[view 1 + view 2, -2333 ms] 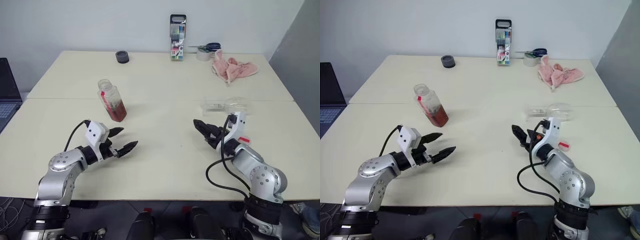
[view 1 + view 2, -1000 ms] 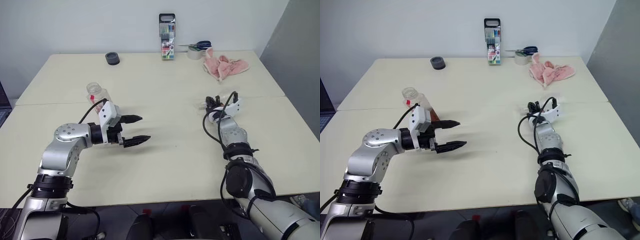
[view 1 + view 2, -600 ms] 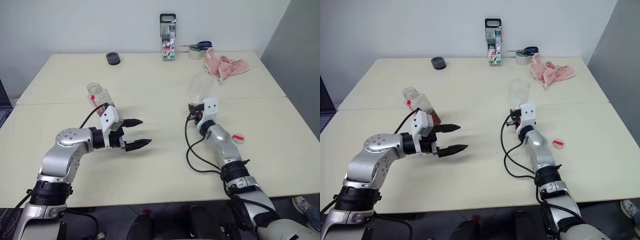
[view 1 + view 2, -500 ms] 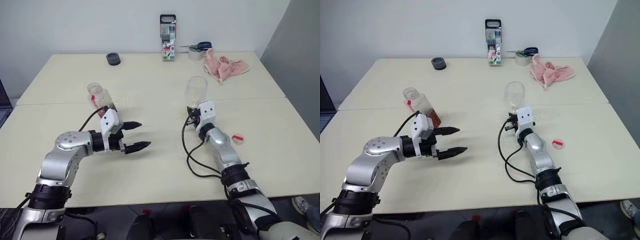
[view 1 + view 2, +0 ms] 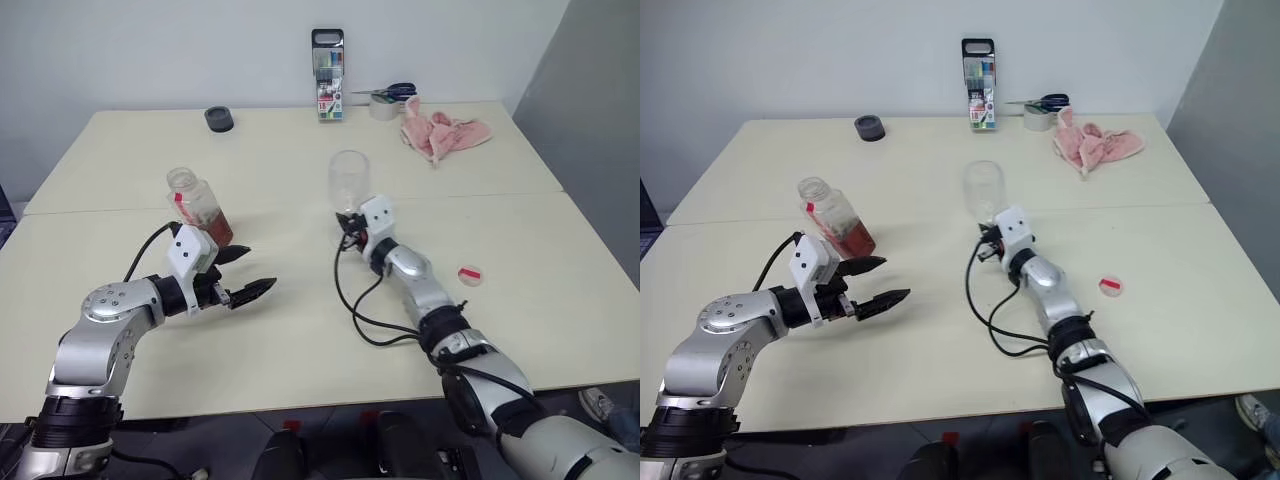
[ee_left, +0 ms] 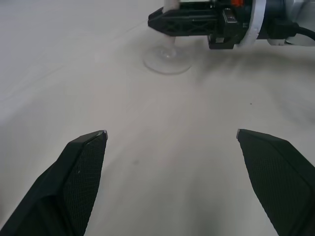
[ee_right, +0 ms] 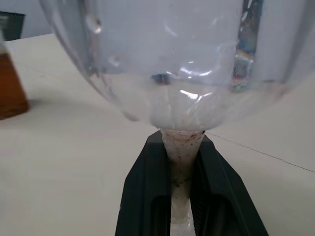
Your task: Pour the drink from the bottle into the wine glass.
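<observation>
Near table centre, the right gripper (image 7: 181, 196) pinches the upright clear stemmed wine glass (image 5: 349, 180); best steady it while the open left gripper (image 5: 240, 275) reaches to eleven o'clock for the clear red-labelled plastic bottle (image 5: 198, 207).

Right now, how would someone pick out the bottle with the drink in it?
On the cream table, look on the robot's left side, just beyond the open left gripper. The bottle stands there uncapped, clear plastic with reddish-brown drink at its base and a red label strip.

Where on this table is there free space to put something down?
The widest bare patch is the near table, in front of both grippers. Another lies between the bottle and wine glass. The far edge is crowded: marker case, tape, pink cloth.
</observation>
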